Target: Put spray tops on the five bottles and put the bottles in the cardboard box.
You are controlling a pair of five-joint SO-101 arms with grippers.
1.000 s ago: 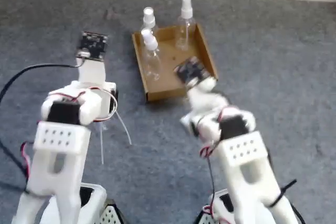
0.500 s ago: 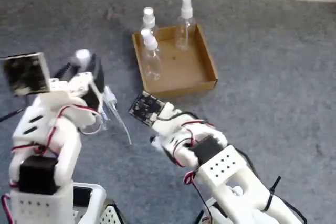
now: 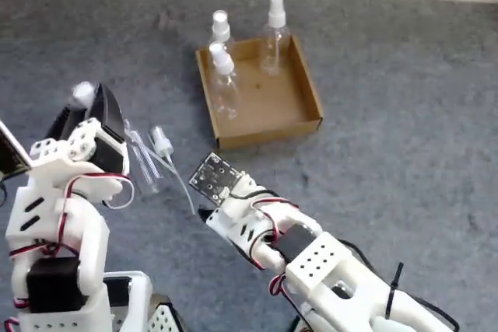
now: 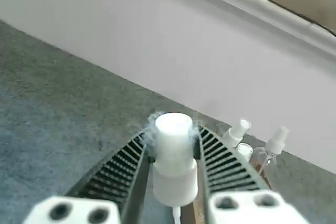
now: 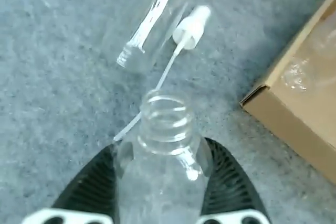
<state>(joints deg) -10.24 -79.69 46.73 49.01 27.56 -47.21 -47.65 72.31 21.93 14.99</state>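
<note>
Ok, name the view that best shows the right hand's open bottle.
Right wrist view: the bottle stands close in the right hand, open neck clear. In the high view the right arm covers it; the left wrist view faces away.

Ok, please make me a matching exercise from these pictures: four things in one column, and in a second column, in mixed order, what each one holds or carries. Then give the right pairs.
Things
1. left gripper
2. right gripper
3. cardboard box
4. grey carpet

States
a. has a capped bottle inside
b. shut on an uncapped bottle
c. a loose spray top lies on it
d. shut on a white spray top

Pairs: 1-d, 2-b, 3-a, 4-c.
</note>
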